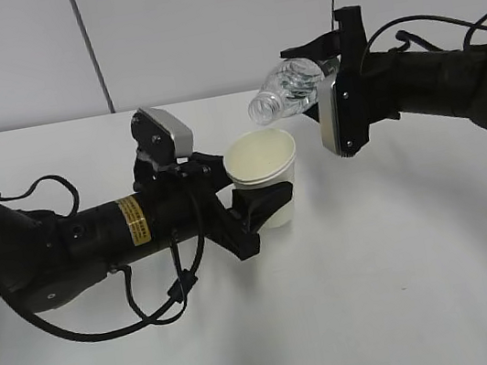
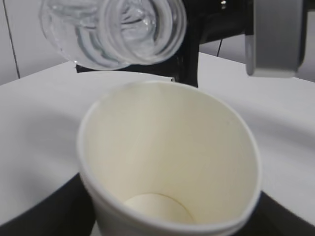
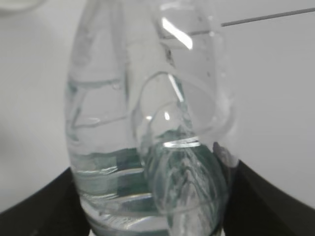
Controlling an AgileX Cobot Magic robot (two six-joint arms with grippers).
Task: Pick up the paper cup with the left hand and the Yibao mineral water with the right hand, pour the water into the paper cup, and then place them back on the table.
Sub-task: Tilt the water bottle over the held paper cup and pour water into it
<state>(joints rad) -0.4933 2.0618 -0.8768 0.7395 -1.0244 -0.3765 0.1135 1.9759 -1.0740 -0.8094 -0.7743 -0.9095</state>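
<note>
Ext. view: left hand (image 1: 249, 207) reaches in from the left edge, low over the table (image 1: 405, 268), jaws clamped on the lower body of the paper cup (image 1: 265, 177). Cup is upright, tilted slightly toward the camera, mouth open, cream inside visible. Right hand (image 1: 323, 72) enters from the right edge, raised above the table, jaws clamped on the Yibao mineral water (image 1: 289, 88). Bottle lies nearly horizontal, neck pointing left and a little down; its capless mouth sits just above and beside the cup's far rim, not touching it.

L wrist view: paper cup (image 2: 170, 162) fills the frame, bottom disc visible w/ no clear pool of water seen. Bottle mouth (image 2: 125, 29) hangs directly above the rim, opening facing the camera. Dark finger (image 2: 44, 216) shows at the lower left beside the cup wall.

R wrist view: bottle (image 3: 147, 128) seen close up, clear ribbed wall, green of label showing through near the bottom; black gripper pads (image 3: 37, 206) flank it at both lower corners. Water level cannot be read w/ certainty.
</note>
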